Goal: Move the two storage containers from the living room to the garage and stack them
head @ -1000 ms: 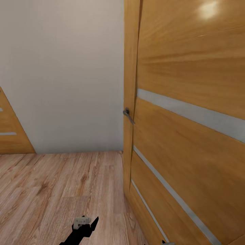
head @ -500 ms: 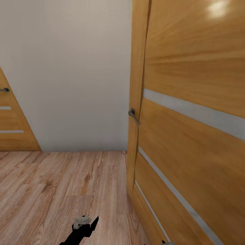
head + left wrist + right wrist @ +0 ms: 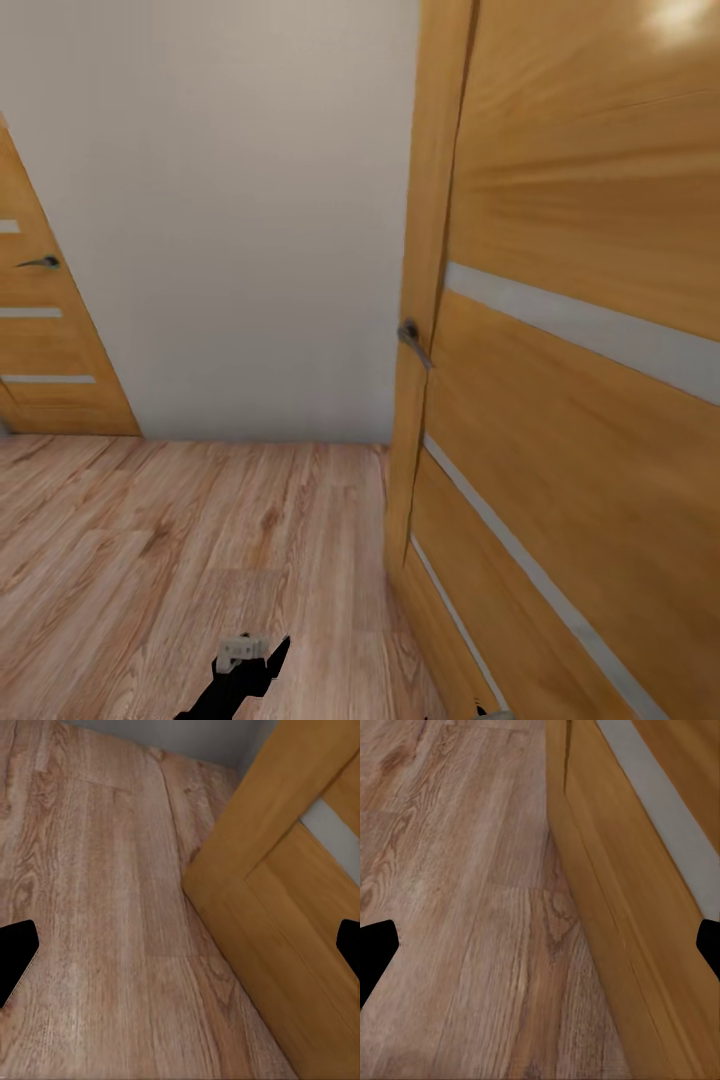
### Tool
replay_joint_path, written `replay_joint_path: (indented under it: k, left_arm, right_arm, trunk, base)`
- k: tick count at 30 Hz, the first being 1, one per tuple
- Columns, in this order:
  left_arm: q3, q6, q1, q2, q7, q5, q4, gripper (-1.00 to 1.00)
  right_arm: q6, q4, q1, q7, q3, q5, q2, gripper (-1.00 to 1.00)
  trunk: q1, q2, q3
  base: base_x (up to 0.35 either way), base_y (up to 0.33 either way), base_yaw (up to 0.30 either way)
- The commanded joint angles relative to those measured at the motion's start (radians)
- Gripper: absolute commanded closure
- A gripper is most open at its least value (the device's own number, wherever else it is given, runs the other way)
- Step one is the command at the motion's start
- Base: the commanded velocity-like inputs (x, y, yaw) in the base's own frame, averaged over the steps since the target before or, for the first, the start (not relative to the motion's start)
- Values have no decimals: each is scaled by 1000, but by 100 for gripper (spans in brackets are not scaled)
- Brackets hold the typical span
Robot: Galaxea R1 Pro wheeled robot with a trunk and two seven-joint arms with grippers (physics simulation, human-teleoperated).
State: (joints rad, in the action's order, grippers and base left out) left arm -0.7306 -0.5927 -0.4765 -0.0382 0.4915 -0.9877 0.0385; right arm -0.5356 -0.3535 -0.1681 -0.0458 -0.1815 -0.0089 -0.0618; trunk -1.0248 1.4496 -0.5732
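We see our left hand (image 3: 180,945) spread wide, its black fingertips (image 3: 16,956) far apart over the wood plank floor (image 3: 180,540), holding nothing. Our right hand (image 3: 540,945) is equally wide and empty. An oak door (image 3: 580,400) stands near right, its handle (image 3: 412,340) facing a pale wall (image 3: 240,220); another door (image 3: 45,330) stands far left.

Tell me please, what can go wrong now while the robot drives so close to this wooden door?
1. The big wooden door stands very near on the robot's right; the base or right arm may scrape it while turning.
2. Its metal handle sticks out toward the passage and could catch the arm.
3. Both wrist views show the door's lower edge close to the open left gripper and right gripper, so a fingertip could bump it.
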Motion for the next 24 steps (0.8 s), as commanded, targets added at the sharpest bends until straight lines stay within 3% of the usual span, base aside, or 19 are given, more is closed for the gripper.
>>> replay_joint_path:
  k: [1, 24]
  left_arm:
    - [-6, -1, -1, 0, 5, -11, -1, -100]
    - [-1, -1, -1, -2, 5, -12, 0, -100]
  right_arm:
    - [-3, 1, -1, -5, -5, -1, 0, -100]
    - [-3, 1, -1, -5, -4, -1, 0, -100]
  trunk:
    - [0, 0, -1]
    - [0, 0, -1]
  base:
    - [171, 0, 120]
    - [157, 0, 13]
